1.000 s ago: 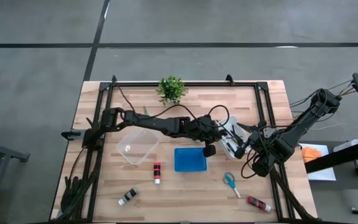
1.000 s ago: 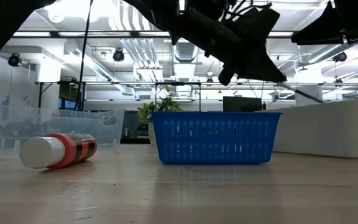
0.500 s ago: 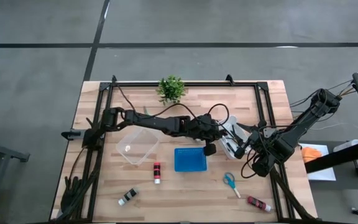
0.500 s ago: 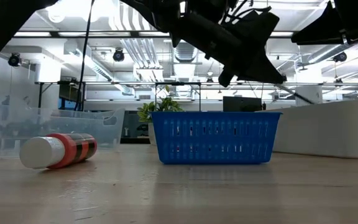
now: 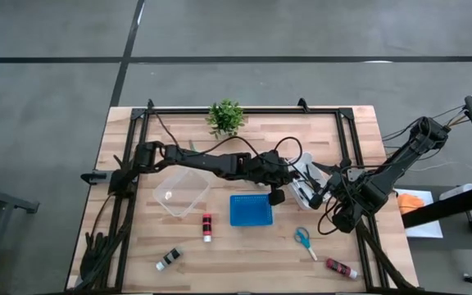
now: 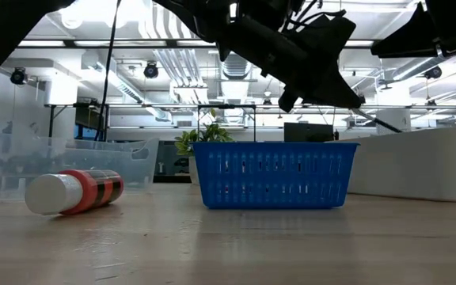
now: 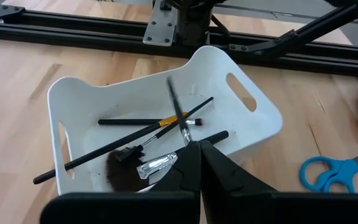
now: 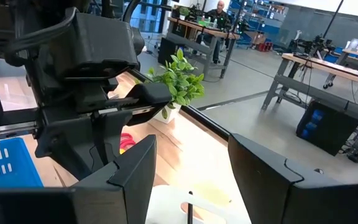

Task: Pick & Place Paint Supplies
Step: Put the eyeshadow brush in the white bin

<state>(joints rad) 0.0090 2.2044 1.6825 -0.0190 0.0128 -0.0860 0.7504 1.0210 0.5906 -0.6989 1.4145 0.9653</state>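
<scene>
high view: the left gripper (image 5: 296,182) reaches across the worktop (image 5: 129,246) to the white bin (image 5: 306,187), right of the blue basket (image 5: 250,210). the right gripper (image 5: 322,195) sits just beside that bin. a red paint bottle (image 5: 207,227), a black bottle (image 5: 169,259), blue scissors (image 5: 305,241) and another red bottle (image 5: 342,268) lie nearer.

low view: the red paint bottle (image 6: 74,191) lies left of the blue basket (image 6: 274,174).

left wrist view: the left gripper (image 7: 199,148) is closed on a thin brush (image 7: 178,114) above the white bin (image 7: 247,106), where several more brushes lie.

right wrist view: the right gripper (image 8: 188,180) stands open, holding nothing.
</scene>
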